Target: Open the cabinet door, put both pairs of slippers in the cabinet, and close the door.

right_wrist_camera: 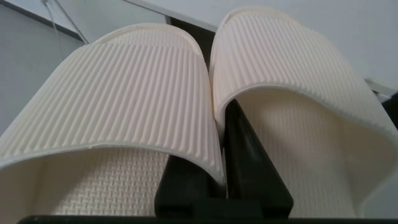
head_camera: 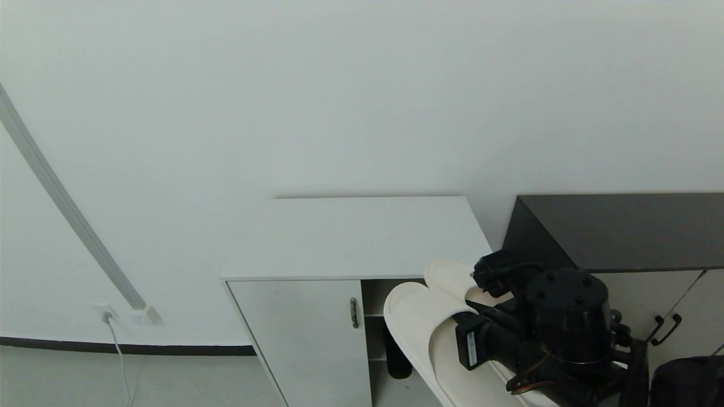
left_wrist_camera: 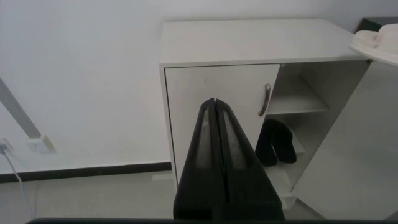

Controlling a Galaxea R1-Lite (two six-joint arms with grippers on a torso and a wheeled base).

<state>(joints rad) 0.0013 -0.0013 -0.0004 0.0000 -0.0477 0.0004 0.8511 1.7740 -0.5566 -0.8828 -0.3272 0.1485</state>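
Note:
The white cabinet (head_camera: 350, 237) stands against the wall with its left door (head_camera: 305, 333) closed and its right side open. The open right door (left_wrist_camera: 348, 162) swings out toward me. A black pair of slippers (left_wrist_camera: 277, 142) lies on a lower shelf inside and also shows as a dark shape (head_camera: 399, 362). My right gripper (right_wrist_camera: 222, 118) is shut on the cream ribbed pair of slippers (head_camera: 430, 316), pinching their two inner edges together, and holds them in front of the open compartment, toes toward it. My left gripper (left_wrist_camera: 214, 106) is shut with nothing in it, well back from the closed door.
A dark-topped cabinet (head_camera: 622, 232) with black handles (head_camera: 664, 330) stands right of the white one. A wall socket with a cable (head_camera: 106, 314) and a slanted conduit (head_camera: 56, 192) are on the wall to the left, above open floor.

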